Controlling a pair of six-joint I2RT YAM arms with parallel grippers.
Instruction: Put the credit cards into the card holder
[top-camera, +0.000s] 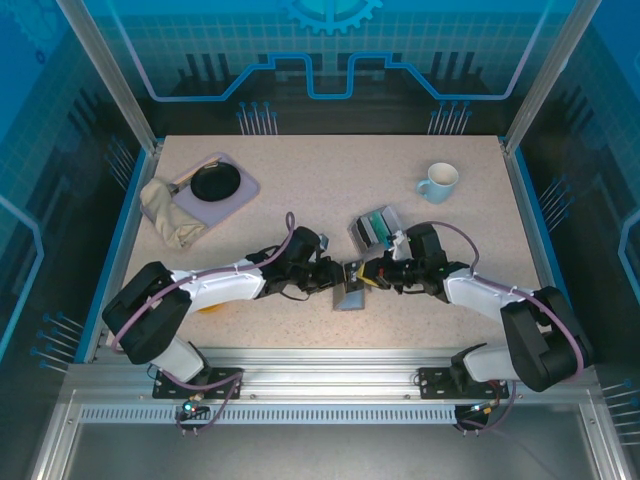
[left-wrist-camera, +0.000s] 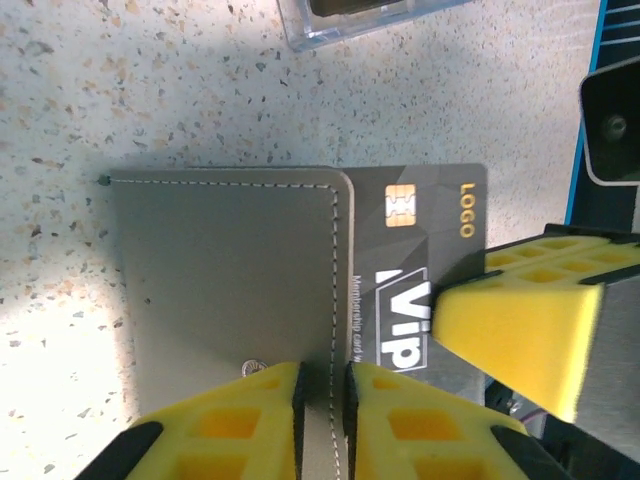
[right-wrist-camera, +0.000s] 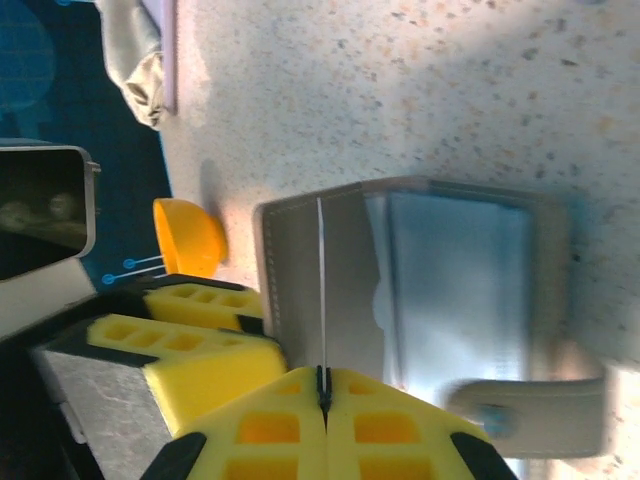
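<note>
Two arms: the left gripper (left-wrist-camera: 323, 385) and right gripper (right-wrist-camera: 322, 385) reach in and almost meet at the front middle of the speckled table (top-camera: 330, 170).
Far left: a lilac tray (top-camera: 238, 198) carries a black bowl (top-camera: 215, 181). A crumpled beige cloth (top-camera: 168, 215) lies against its near-left side.
Under the left arm: a small orange rounded thing (right-wrist-camera: 185, 240) sits on the table. I cannot tell what it is.
Left fingers: close together, pinching the near edge of the card holder (left-wrist-camera: 220, 280) by its grey stitched flap.
Holder: it sits between the two grippers and is opened out. The right wrist view shows its pale-blue pocketed inside and a strap with a snap at the far end.
Card: one grey card (left-wrist-camera: 420, 230) with a gold chip, "VIP" and "LOGO" sticks out from behind the flap's right edge, partly hidden by it.
Right fingers: pressed together on that grey card, with its thin edge running straight out from between the pads.
Just beyond the grippers: a clear box (top-camera: 357, 232) with teal cards (top-camera: 378, 225) standing in it.
Far right: a pale mug (top-camera: 438, 182), well apart from everything else.
</note>
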